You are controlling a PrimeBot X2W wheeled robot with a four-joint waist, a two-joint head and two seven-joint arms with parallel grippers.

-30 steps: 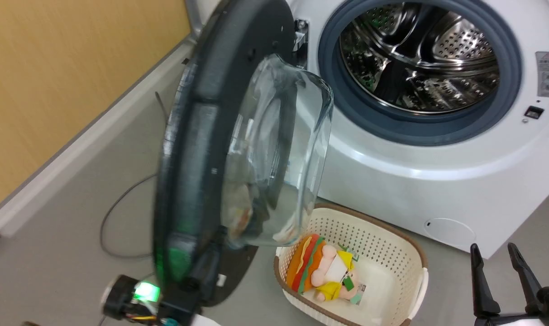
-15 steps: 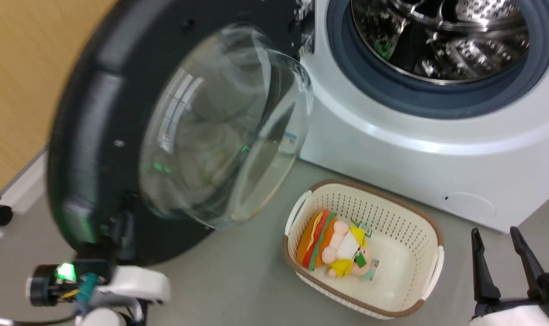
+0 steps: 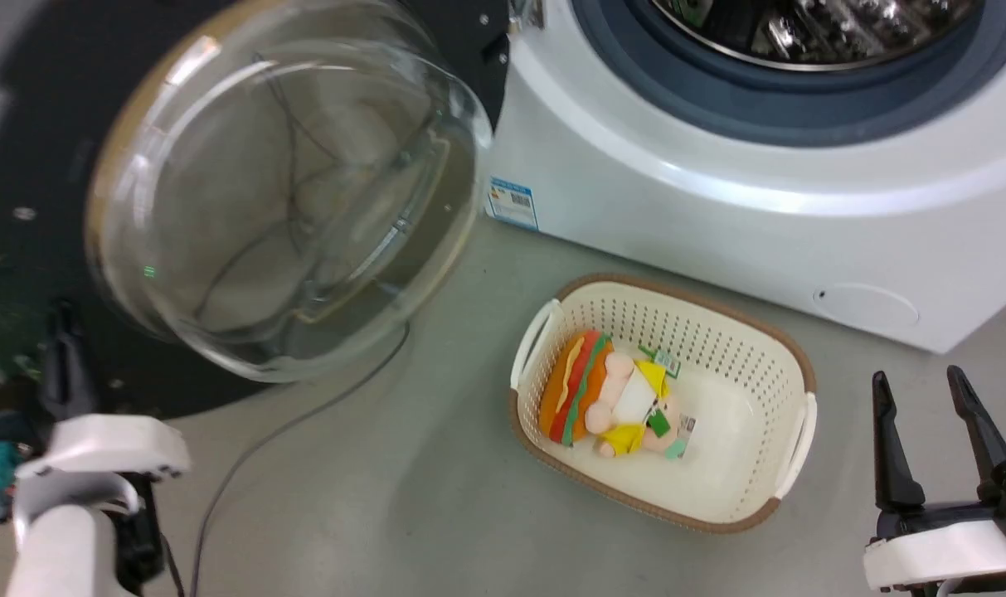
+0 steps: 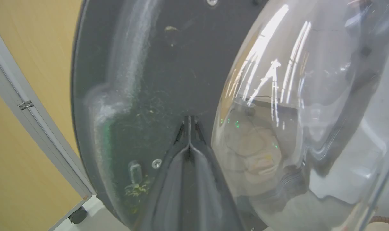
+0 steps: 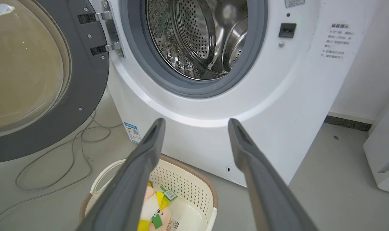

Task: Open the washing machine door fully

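The washing machine (image 3: 718, 207) is white, and its steel drum (image 5: 197, 38) lies bare inside the grey gasket. The washing machine door (image 3: 21, 249) hangs far out to the left on its hinge (image 5: 109, 29), its inner face and clear glass bowl (image 3: 287, 191) turned toward me. My left gripper (image 3: 61, 319) is shut; in the left wrist view its tips (image 4: 188, 120) touch the door's dark inner face (image 4: 143, 80) beside the bowl (image 4: 309, 96). My right gripper (image 3: 934, 398) stands open at the lower right, apart from the machine, and nothing is between its fingers (image 5: 149, 150).
A cream perforated basket (image 3: 743, 332) holding a plush burger toy (image 3: 577, 390) sits on the floor before the machine. A grey cable (image 3: 303, 423) trails under the door. A yellow wall with a grey trim strip (image 4: 37, 128) stands behind the door. A white appliance (image 5: 383, 160) is at the right.
The door has swung from nearly edge-on to wide open, inner side facing me, with my left gripper moving left along with it. The head camera has also tilted down.
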